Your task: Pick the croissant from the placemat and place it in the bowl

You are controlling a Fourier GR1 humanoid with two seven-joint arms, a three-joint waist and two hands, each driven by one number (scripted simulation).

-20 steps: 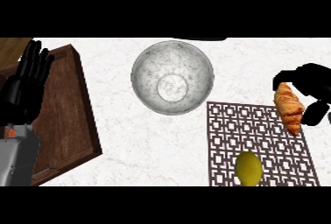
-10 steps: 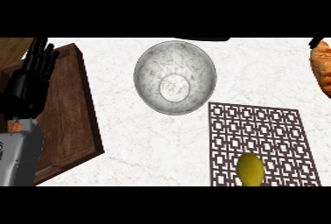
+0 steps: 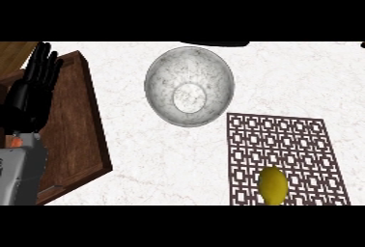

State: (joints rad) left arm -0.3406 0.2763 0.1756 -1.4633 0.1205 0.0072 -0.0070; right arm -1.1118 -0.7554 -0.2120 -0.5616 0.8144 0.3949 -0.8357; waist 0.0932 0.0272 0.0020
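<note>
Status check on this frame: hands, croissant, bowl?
Left hand open, resting at left edge. Right hand and croissant out of view. Bowl holds nothing. Lemon alone on placemat.

Head view looks steeply down onto counter [image 3: 143, 159].

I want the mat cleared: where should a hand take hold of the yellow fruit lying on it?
Probably across the narrow middle of the yellow fruit, coming down from above. It lies flat on the placemat with its long axis pointing away from the robot, and both its sides are free.
</note>
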